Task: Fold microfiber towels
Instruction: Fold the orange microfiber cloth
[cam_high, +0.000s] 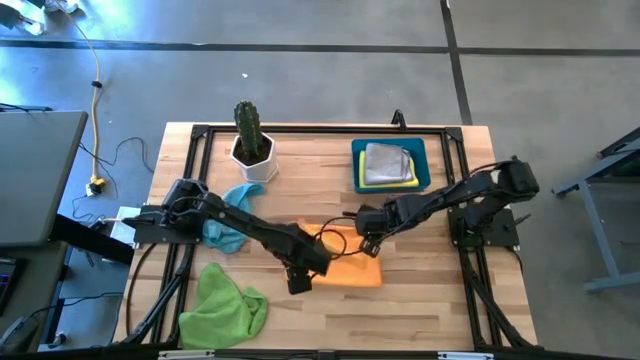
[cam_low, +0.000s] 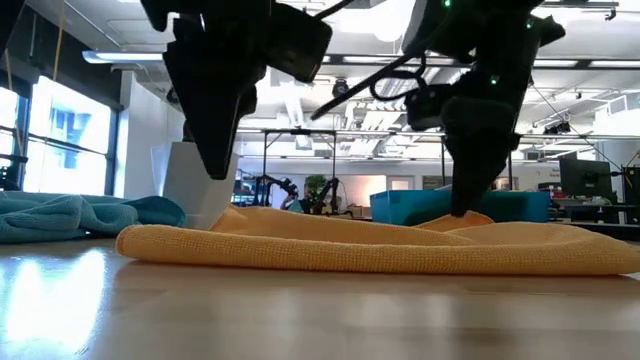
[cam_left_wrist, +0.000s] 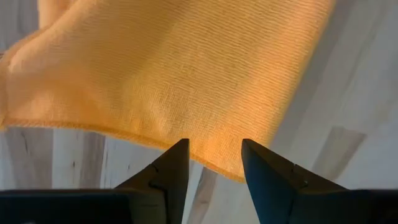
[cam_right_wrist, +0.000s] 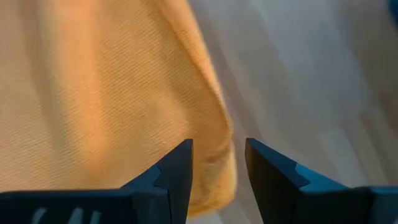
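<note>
Below, the orange towel (cam_high: 352, 266) lies flat under both parted end effectors, left (cam_left_wrist: 214, 163) and right (cam_right_wrist: 219, 160).

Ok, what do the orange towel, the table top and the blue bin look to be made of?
Orange towel: soft knit cloth, apparently microfiber; fine ribbed weave, matte, drapes in folds. Table top: light wood, apparently butcher-block style; joined strips with grain, slight sheen. Blue bin: probably rigid plastic; smooth, straight walls.

orange towel (cam_high: 352, 268) mid-table | left gripper (cam_high: 300, 283) at its edge | right gripper (cam_high: 366, 244) above it
</note>
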